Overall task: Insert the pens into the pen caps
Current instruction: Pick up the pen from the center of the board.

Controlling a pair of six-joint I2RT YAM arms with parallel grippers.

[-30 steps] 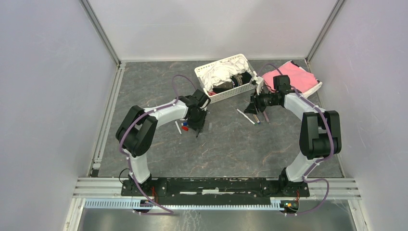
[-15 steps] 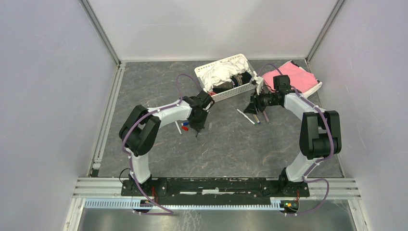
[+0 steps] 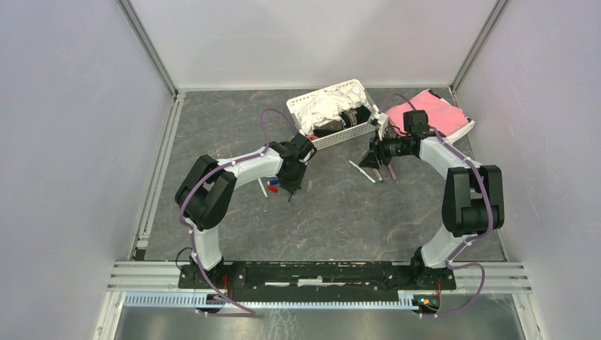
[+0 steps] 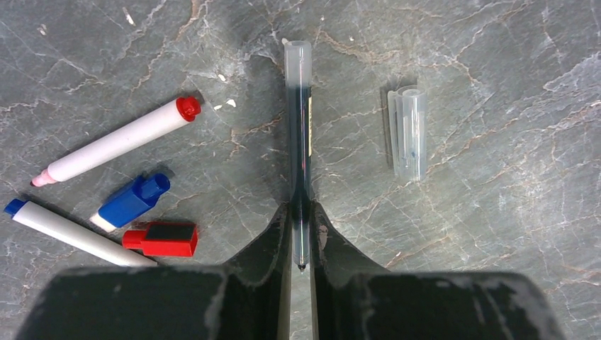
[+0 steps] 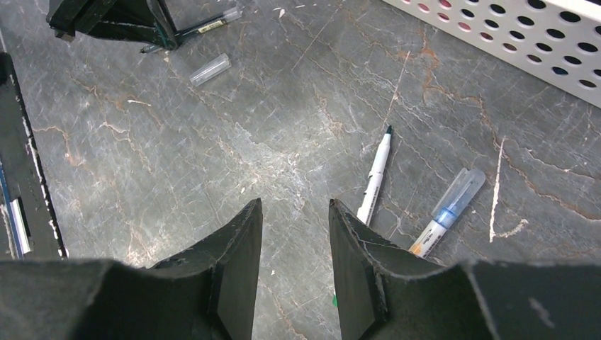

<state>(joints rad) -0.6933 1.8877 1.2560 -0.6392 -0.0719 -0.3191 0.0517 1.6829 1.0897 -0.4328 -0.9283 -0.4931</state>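
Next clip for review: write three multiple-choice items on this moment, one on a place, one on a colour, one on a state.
1. In the left wrist view, the loose clear cap lies on which side of the dark pen?
A) left B) right C) underneath
2. The white marker nearest that pen has an end plug of which colour?
A) green B) yellow C) red
3. The right pincer is:
A) open, empty B) shut on a pen C) shut on a cap
Key: 1 B, the cap lies apart on the pen's right. 2 C, the plug facing the pen is red. 3 A, bare table shows between its parted jaws.
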